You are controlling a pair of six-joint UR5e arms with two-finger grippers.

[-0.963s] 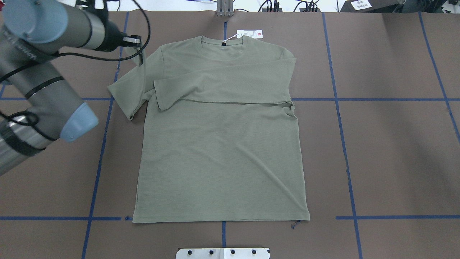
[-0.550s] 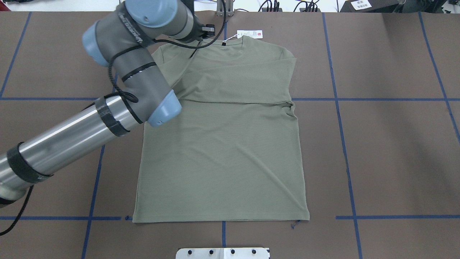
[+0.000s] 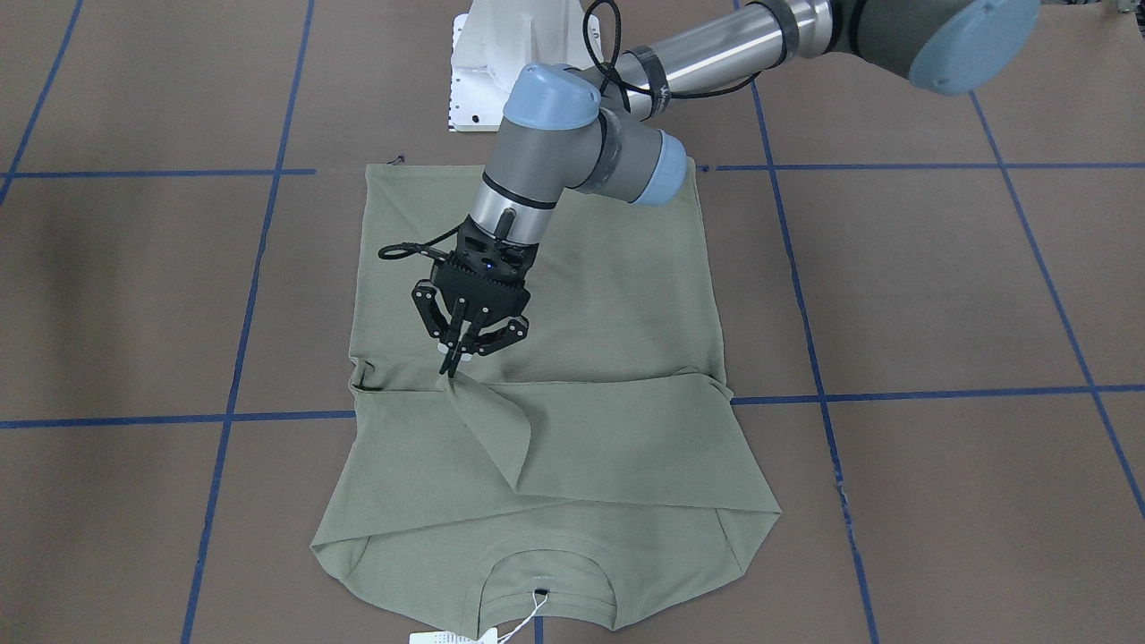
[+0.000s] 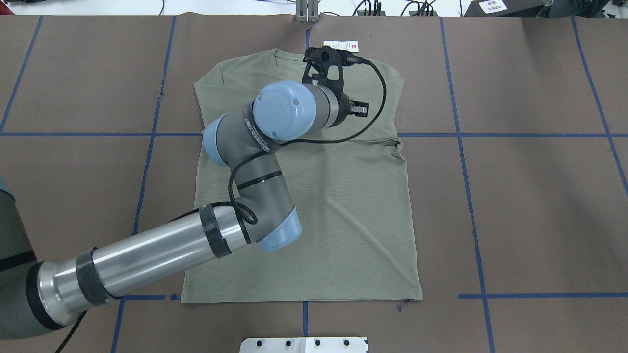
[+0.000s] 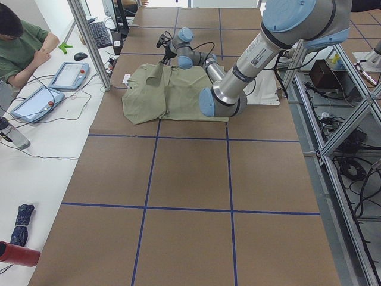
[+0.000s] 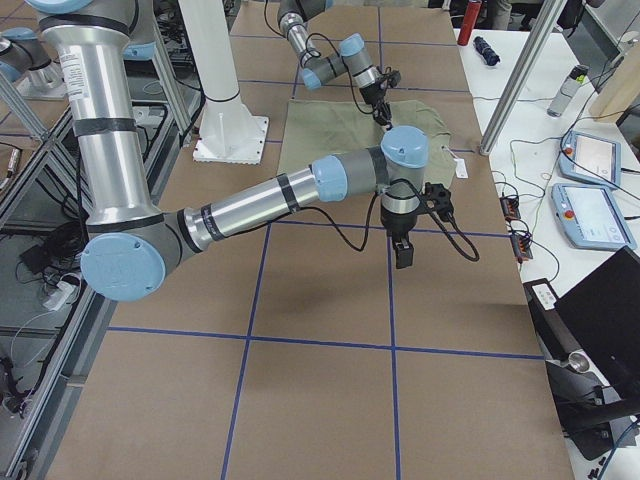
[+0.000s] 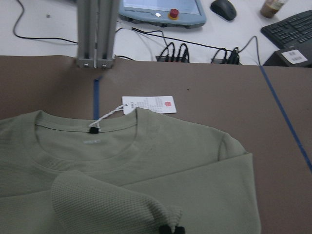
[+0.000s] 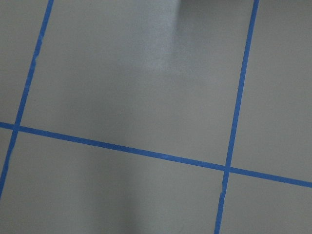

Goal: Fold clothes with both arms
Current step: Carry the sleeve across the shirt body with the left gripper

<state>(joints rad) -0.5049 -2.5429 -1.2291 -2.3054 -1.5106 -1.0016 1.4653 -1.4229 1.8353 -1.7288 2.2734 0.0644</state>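
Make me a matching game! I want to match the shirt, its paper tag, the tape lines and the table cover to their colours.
Things:
1. shirt
2. hang tag
3. tape lines
4. table cover

Colours:
A. blue
B. brown
C. green
D. white

Pairs: 1-C, 2-D, 3-A, 4-B

Brown table (image 4: 539, 220) gridded with blue tape (image 4: 539, 135); beyond its far edge, aluminium post (image 7: 97, 29), white desk (image 7: 48, 27), keyboard (image 7: 290, 27), pendant (image 7: 163, 9).
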